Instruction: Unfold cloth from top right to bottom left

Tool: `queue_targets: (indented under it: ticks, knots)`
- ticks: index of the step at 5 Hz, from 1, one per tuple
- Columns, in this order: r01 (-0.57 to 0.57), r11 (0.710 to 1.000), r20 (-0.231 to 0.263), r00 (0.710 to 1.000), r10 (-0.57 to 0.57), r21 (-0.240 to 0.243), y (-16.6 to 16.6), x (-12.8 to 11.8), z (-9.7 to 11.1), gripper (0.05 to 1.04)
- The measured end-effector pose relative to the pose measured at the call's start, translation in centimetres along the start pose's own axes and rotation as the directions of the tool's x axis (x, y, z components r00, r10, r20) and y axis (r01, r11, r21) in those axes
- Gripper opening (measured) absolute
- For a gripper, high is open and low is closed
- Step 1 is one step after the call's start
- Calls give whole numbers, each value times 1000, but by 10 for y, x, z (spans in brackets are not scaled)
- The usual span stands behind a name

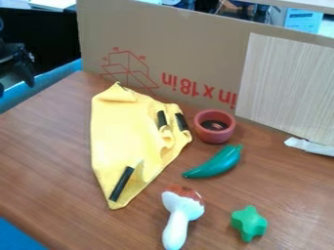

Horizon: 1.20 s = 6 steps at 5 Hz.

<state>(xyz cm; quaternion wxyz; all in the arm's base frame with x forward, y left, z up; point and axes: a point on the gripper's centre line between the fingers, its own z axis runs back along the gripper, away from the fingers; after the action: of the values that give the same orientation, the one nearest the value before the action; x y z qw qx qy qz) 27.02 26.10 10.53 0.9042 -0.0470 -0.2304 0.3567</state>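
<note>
At the upper left edge, partly cut off, the black gripper (15,66) is well left of the cloth and apart from it. The yellow cloth (124,132) lies on the table, its top corner near the cardboard and a pointed corner toward the front. Its right side is bunched in folds, with two short black strips at the upper right. A longer black strip (122,184) crosses the lower part, beside a turned-over flap. Whatever lies beneath the folds is hidden.
Right of the cloth are a reddish bowl (215,126) and a green pepper (215,162). A white mushroom with a reddish-brown top (182,211) and a green star (248,223) lie at the front. Behind stands a cardboard wall (176,53).
</note>
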Motion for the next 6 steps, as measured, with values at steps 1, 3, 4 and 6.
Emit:
queue_targets:
  ticks: [1, 3, 4, 6]
  knots:
    - [-16, 1000, -31, 999, 16, -4, 1, -6, -10, 1001]
    - [-46, 999, -65, 997, 46, 4, -36, -27, -20, 1001]
    - [-62, 998, -56, 996, 64, 22, -60, -36, -25, 1001]
    - [-150, 983, -6, 988, 152, 110, -105, -51, -32, 1001]
